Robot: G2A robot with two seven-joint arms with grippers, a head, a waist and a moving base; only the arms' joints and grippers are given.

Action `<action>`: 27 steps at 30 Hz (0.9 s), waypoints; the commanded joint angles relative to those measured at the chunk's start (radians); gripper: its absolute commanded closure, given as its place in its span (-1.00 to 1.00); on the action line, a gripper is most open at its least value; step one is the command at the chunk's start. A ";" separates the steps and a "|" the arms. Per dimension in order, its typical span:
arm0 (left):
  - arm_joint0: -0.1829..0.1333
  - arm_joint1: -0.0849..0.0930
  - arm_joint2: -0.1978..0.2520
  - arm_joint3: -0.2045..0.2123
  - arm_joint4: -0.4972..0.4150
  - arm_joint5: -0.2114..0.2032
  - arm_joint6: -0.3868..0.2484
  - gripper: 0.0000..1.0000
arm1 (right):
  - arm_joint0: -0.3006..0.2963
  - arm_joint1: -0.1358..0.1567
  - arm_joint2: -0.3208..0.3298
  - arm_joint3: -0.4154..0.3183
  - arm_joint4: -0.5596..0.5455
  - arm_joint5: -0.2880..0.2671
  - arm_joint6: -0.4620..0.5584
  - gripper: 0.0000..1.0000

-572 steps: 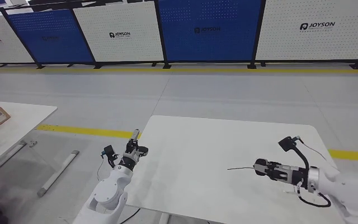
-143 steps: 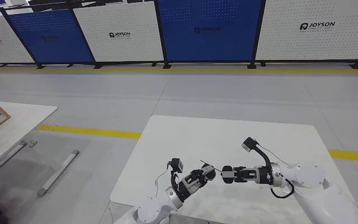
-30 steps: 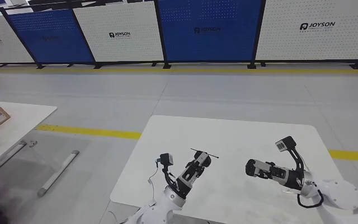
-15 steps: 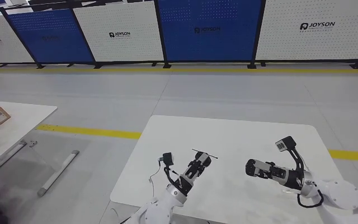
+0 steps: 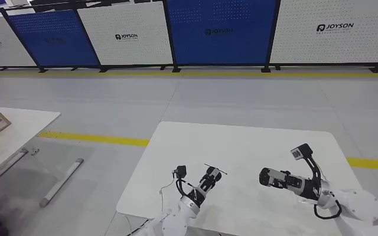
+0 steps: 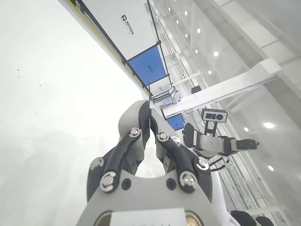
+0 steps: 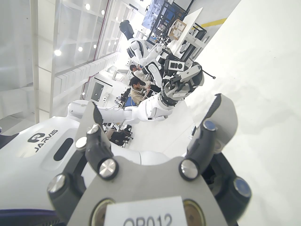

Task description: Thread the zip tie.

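Observation:
A thin black zip tie [image 5: 215, 169] sticks out crosswise from my left gripper [image 5: 212, 175], which is shut on it above the white table's [image 5: 248, 141] front left part. In the left wrist view the zip tie [image 6: 149, 92] rises as a thin strand from between the pressed fingertips of the left gripper [image 6: 149, 116]. The right wrist view shows the tie's end [image 7: 210, 74] poking out of that far gripper. My right gripper [image 5: 264, 176] hovers over the table's front right, facing the left one with a gap between them. Its fingers [image 7: 217, 109] stand wide apart with nothing in them.
Blue and white pegboard panels [image 5: 221, 32] line the far side beyond a grey floor with yellow lines [image 5: 94, 138]. Another white table's corner [image 5: 23, 124] sits at the far left. The white table is bare around both grippers.
My left gripper has dropped a little lower and nearer the table's front edge, carrying the zip tie with it. The right arm has stayed where it was, still open.

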 commanded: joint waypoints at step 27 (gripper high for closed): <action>0.104 0.023 -0.075 -0.173 -0.140 -0.094 -0.209 1.00 | 0.000 0.000 0.000 0.000 0.000 0.000 0.000 -1.00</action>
